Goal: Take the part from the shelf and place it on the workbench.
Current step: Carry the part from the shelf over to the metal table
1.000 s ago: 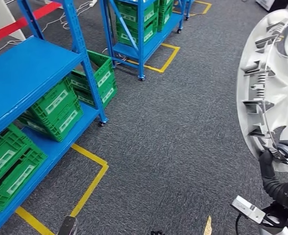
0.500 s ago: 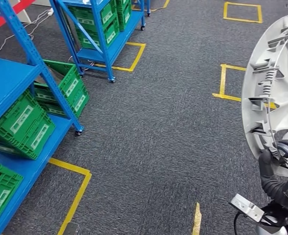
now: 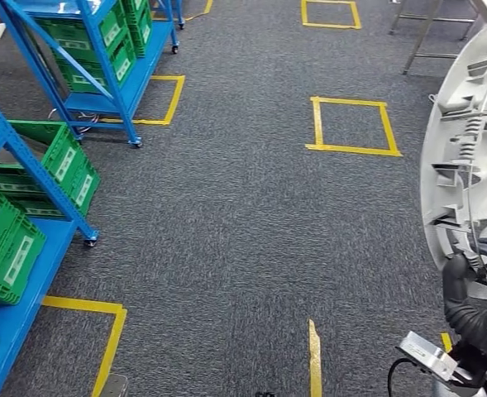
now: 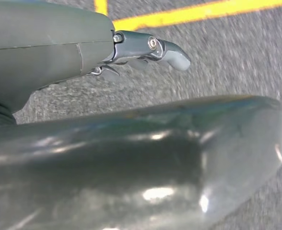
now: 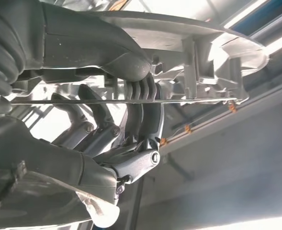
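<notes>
The part (image 3: 471,141) is a large silver-white wheel cover with ribs and clips on its inner face. It stands upright on edge at the right of the head view. My right hand (image 3: 462,298) grips its lower rim from below, dark fingers wrapped over the edge. In the right wrist view the thumb and fingers (image 5: 139,96) clamp the rim and wire ring of the part (image 5: 204,43). My left hand (image 4: 146,48) hangs over the grey carpet with its fingers stretched out and nothing in them.
Blue shelf racks (image 3: 35,178) holding green crates (image 3: 16,240) stand along the left, and another rack (image 3: 103,50) at the back left. Yellow tape squares (image 3: 351,126) mark the grey carpet. Metal legs of a stand (image 3: 427,33) show at the top right.
The whole view has shifted: the camera turned right, so the shelves slid left and new tape squares came in. The part stays in my right hand.
</notes>
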You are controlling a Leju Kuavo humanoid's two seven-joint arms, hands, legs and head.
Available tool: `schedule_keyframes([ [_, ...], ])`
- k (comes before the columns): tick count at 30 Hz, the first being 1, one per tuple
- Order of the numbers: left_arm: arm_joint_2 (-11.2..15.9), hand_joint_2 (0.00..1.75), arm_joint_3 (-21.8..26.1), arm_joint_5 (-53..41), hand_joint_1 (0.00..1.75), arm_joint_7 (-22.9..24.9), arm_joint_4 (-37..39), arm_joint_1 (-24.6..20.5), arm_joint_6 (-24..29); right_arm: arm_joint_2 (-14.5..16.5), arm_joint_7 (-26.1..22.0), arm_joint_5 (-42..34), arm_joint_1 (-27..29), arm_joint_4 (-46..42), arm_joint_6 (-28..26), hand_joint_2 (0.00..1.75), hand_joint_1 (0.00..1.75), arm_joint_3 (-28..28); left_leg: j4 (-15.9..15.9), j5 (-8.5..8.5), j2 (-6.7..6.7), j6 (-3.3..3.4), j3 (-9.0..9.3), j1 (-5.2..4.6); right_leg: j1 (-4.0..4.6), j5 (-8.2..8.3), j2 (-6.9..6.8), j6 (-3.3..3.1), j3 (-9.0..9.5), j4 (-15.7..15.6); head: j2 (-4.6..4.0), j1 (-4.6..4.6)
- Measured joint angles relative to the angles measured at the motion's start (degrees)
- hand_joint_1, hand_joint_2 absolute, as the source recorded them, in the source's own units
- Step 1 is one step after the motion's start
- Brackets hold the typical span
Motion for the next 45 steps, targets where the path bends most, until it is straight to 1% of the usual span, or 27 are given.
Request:
schedule_keyframes([
  [1,0.03,0.0,-0.07,-0.03,0.0,-0.01,0.0,-0.07,-0.05,0.0,0.0,-0.07,0.01,0.0,0.0,1.75,1.75,0.13,0.01,-0.03,0.84,-0.01,0.01,-0.04,0.01,1.12,-0.29,0.0,1.16,-1.62,0.0,0.02],
  [2,0.04,0.0,-0.15,-0.05,0.0,-0.02,0.0,-0.16,-0.09,0.0,0.0,-0.07,-0.01,0.0,0.0,1.75,1.75,0.22,0.03,-0.08,1.57,-0.08,0.07,-0.07,0.05,2.87,-0.99,-0.08,3.43,-5.28,0.0,0.02],
  [4,0.08,0.0,-0.25,-0.08,0.0,-0.03,0.0,-0.33,-0.1,0.01,0.0,-0.05,-0.11,-0.01,0.0,1.75,1.75,0.38,0.15,-0.27,2.76,-0.38,0.21,-0.3,0.41,5.19,-3.46,-0.51,8.12,-13.13,0.0,0.01],
  [5,0.12,0.0,-0.27,-0.09,0.0,-0.03,0.0,-0.39,-0.09,0.02,0.0,-0.05,-0.17,-0.03,0.0,1.75,1.75,0.43,0.23,-0.35,3.25,-0.62,0.26,-0.45,0.63,5.61,-4.26,-0.84,9.47,-15.37,0.0,0.01],
  [6,0.15,0.0,-0.27,-0.09,0.0,-0.03,0.0,-0.43,-0.08,0.03,0.0,-0.05,-0.2,-0.04,0.0,1.75,1.75,0.46,0.29,-0.38,3.73,-0.85,0.31,-0.57,0.85,5.54,-4.45,-1.18,9.89,-16.14,0.0,0.0],
  [8,0.16,0.0,-0.3,-0.1,0.0,-0.03,-0.01,-0.56,-0.04,0.05,0.01,-0.03,-0.15,-0.07,0.0,1.75,1.75,0.49,0.37,-0.54,4.45,-1.38,0.38,-0.51,0.88,5.87,-3.15,-1.9,9.78,-16.21,0.0,0.04],
  [10,0.15,0.0,-0.32,-0.09,0.0,-0.03,-0.02,-0.78,-0.02,0.09,0.02,0.03,-0.13,-0.07,0.0,1.75,1.75,0.51,2.18,-2.11,2.37,-1.98,-0.2,-0.2,0.65,6.26,-1.94,-2.59,9.7,-16.46,0.0,-0.06],
  [12,0.16,0.0,-0.32,-0.08,0.0,-0.03,-0.02,-0.83,-0.01,0.14,0.02,0.08,-0.16,-0.07,0.0,1.75,1.75,0.6,8.44,-5.83,-0.8,-2.37,-2.72,0.05,0.51,6.52,-0.7,-3.07,9.64,-16.57,0.0,-0.25],
  [14,0.14,0.0,-0.32,-0.08,0.0,-0.03,-0.02,-0.63,0.0,0.2,0.02,0.09,-0.15,-0.07,0.0,1.75,1.75,0.7,15.85,-8.8,-1.71,-2.51,-5.95,0.11,0.57,6.62,0.84,-3.26,9.53,-16.52,0.0,-0.29],
  [15,0.13,0.0,-0.32,-0.09,0.0,-0.03,-0.02,-0.54,0.0,0.23,0.02,0.09,-0.13,-0.07,0.0,1.75,1.75,0.74,17.36,-8.75,-1.79,-2.5,-6.65,0.12,0.6,6.65,1.73,-3.29,9.5,-16.46,0.0,-0.28],
  [17,0.14,0.0,-0.32,-0.09,0.0,-0.03,-0.02,-0.54,0.02,0.27,0.02,0.09,-0.12,-0.07,0.0,1.75,1.75,0.74,13.52,-5.35,-2.3,-2.32,-5.0,0.19,0.59,6.68,3.48,-3.26,9.53,-16.25,0.0,-0.3],
  [19,0.23,0.0,-0.32,-0.08,0.0,-0.03,-0.02,-0.58,0.05,0.32,0.02,0.08,-0.16,-0.07,0.0,1.75,1.75,0.75,5.89,-1.5,-4.71,-2.03,-1.73,0.45,0.56,6.62,5.15,-3.01,9.38,-15.81,0.0,-0.28],
  [21,0.3,0.0,-0.32,-0.08,0.0,-0.03,-0.02,-0.63,0.08,0.38,0.01,0.09,-0.18,-0.07,-0.01,1.75,1.75,0.76,1.97,-0.59,-6.53,-1.88,-0.13,0.55,0.43,6.79,6.65,-2.34,8.7,-15.41,0.0,-0.27],
  [23,0.24,0.0,-0.33,-0.08,0.0,-0.03,-0.02,-0.75,0.09,0.41,0.0,0.11,-0.06,-0.08,-0.03,1.75,1.75,0.78,1.45,-0.71,-5.76,-1.57,-0.04,0.4,0.17,7.21,7.9,-1.49,7.91,-15.5,0.0,-0.27],
  [24,0.21,0.0,-0.33,-0.08,0.0,-0.03,-0.02,-0.83,0.09,0.42,0.01,0.1,0.05,-0.08,-0.04,1.75,1.75,0.79,1.17,-0.47,-5.04,-1.24,-0.04,0.42,0.14,7.11,7.38,-1.2,7.48,-15.37,0.0,-0.22],
  [26,0.21,0.0,-0.34,-0.08,0.0,-0.03,-0.02,-0.95,0.09,0.43,0.02,0.07,0.02,-0.08,-0.04,1.75,1.75,0.84,0.57,0.02,-3.46,-0.54,-0.1,0.49,0.32,5.15,4.13,-0.79,5.58,-12.37,0.0,0.15],
  [27,0.26,0.0,-0.34,-0.08,0.0,-0.03,-0.02,-0.91,0.09,0.44,0.02,0.06,-0.01,-0.07,-0.04,1.75,1.75,0.9,0.48,0.12,-2.65,-0.38,-0.2,0.43,0.39,3.33,2.05,-0.68,4.02,-9.06,0.0,0.34],
  [28,0.3,0.0,-0.34,-0.08,0.0,-0.02,-0.02,-0.82,0.09,0.44,0.02,0.08,-0.08,-0.06,-0.04,1.75,1.75,0.95,0.48,0.15,-1.83,-0.31,-0.31,0.35,0.4,1.41,0.86,-0.5,2.16,-4.98,0.0,0.52],
  [30,0.31,0.0,-0.35,-0.08,0.0,0.09,-0.02,-0.71,0.08,0.44,0.01,0.21,-0.09,0.01,-0.04,1.75,1.75,1.02,0.51,0.15,-0.07,-0.31,-0.42,0.27,0.33,-0.45,0.16,-0.22,-0.31,0.84,0.0,0.61],
  [31,0.3,0.0,-0.36,-0.08,0.0,0.17,-0.02,-0.79,0.08,0.44,0.0,0.3,-0.1,0.05,-0.04,1.75,1.75,1.03,0.52,0.14,0.78,-0.32,-0.44,0.26,0.3,0.15,-0.01,-0.14,-0.01,0.73,0.0,0.65],
  [32,0.27,0.0,-0.36,-0.08,0.0,0.27,-0.02,-0.95,0.07,0.44,0.0,0.37,-0.12,0.09,-0.04,1.75,1.75,1.02,0.52,0.11,1.56,-0.37,-0.4,0.27,0.28,1.71,-0.36,-0.12,1.6,-1.9,0.0,0.68],
  [34,0.25,0.0,-0.37,-0.07,0.0,0.48,-0.02,-1.32,0.07,0.44,0.01,0.38,-0.28,0.14,-0.04,1.75,1.75,1.01,0.58,-0.05,2.82,-0.65,-0.28,0.14,0.49,4.88,-2.51,-0.3,6.56,-10.43,0.0,0.78],
  [36,0.3,0.0,-0.37,-0.04,0.0,0.78,-0.02,-1.66,0.07,0.44,0.01,0.31,-0.68,0.33,-0.04,1.75,1.75,0.99,0.72,-0.17,3.79,-1.18,-0.21,-0.16,0.86,5.94,-4.01,-0.94,9.31,-15.31,0.0,0.76],
  [39,0.26,0.0,-0.37,0.03,0.0,1.38,-0.05,-2.32,0.08,0.44,0.02,0.05,-1.17,0.79,-0.04,1.75,1.75,0.77,0.82,-0.28,4.94,-1.97,-0.09,-0.15,1.01,6.2,-2.62,-2.06,9.22,-15.83,0.0,0.74],
  [41,0.22,0.0,-0.37,0.27,0.0,2.0,-0.09,-2.91,0.15,0.44,0.04,-0.1,-1.83,1.27,-0.04,1.75,1.75,0.62,3.07,-2.09,2.9,-2.45,-0.92,0.1,0.8,6.62,-1.39,-2.84,9.21,-16.12,0.0,0.56],
  [43,0.2,0.0,-0.37,0.55,0.0,2.8,-0.11,-3.29,0.26,0.44,0.07,-0.14,-2.84,2.18,-0.04,1.75,1.75,0.57,9.8,-5.73,-0.38,-2.67,-3.77,0.24,0.72,6.86,-0.02,-3.34,9.18,-16.21,0.0,0.27],
  [45,0.15,0.0,-0.37,0.73,0.0,3.31,-0.11,-3.33,0.32,0.44,0.08,-0.11,-3.4,3.14,-0.03,1.75,1.75,0.52,16.41,-7.9,-1.61,-2.62,-6.82,0.24,0.86,6.94,1.61,-3.55,9.14,-16.16,0.0,0.21],
])
